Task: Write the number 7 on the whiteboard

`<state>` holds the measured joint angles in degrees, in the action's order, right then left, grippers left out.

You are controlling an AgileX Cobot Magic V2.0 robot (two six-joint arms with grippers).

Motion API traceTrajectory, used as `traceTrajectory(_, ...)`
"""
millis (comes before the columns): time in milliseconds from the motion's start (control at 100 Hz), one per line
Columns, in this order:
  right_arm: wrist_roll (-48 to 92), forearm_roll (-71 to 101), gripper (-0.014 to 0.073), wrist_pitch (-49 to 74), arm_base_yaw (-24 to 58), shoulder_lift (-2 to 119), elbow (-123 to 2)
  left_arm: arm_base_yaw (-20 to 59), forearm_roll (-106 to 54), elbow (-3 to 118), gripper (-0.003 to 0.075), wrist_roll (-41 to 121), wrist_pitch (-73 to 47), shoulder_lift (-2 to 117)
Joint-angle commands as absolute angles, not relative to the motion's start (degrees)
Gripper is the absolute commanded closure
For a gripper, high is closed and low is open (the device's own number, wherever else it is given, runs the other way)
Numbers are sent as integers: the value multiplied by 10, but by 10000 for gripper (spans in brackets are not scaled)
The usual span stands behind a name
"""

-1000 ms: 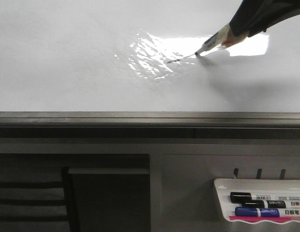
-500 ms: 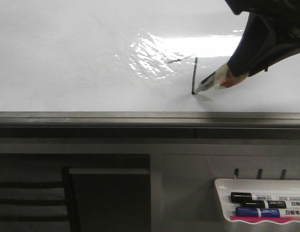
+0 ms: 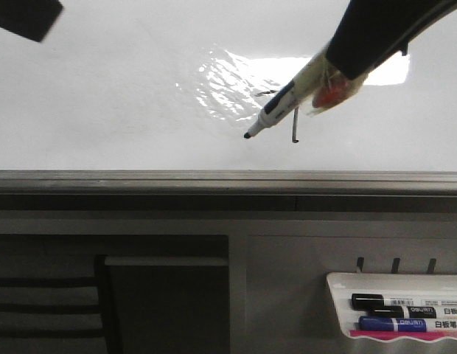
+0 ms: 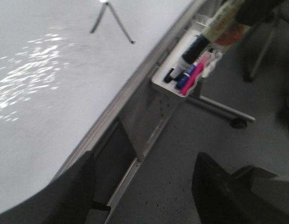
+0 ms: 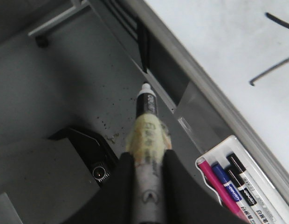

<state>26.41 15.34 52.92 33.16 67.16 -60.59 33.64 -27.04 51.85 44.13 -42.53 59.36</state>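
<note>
The number 7 (image 3: 291,114) stands on the whiteboard (image 3: 103,96), at the lower right edge of the bright glare; a short slanted top stroke meets a longer down stroke ending just above the board's grey frame (image 3: 228,181). Both strokes appear complete, so the figure is judged written. Fresh ink will likely smear if touched.

The marker (image 3: 271,114) lies just left of the figure's down stroke in the front view, tip clear of the strokes. It is judged light, rigid and smooth-barrelled; the wrapped band on its barrel gives the best grip. The right gripper (image 5: 145,161) is clamped on that wrapped section, tip pointing away.

The left gripper (image 4: 140,186) holds nothing; its fingers are spread wide, well left of the figure.

The marker tray (image 3: 339,291) hangs below the frame, lower right of the figure, holding black, blue and pink markers.
</note>
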Motion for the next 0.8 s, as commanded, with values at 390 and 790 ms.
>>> traceTrajectory(390, 372, 162, 647, 513, 370, 628, -627, 489, -295, 641, 301, 551, -352, 778)
traceTrajectory(790, 372, 162, 647, 501, 370, 628, -627, 494, -297, 649, 339, 553, -321, 802)
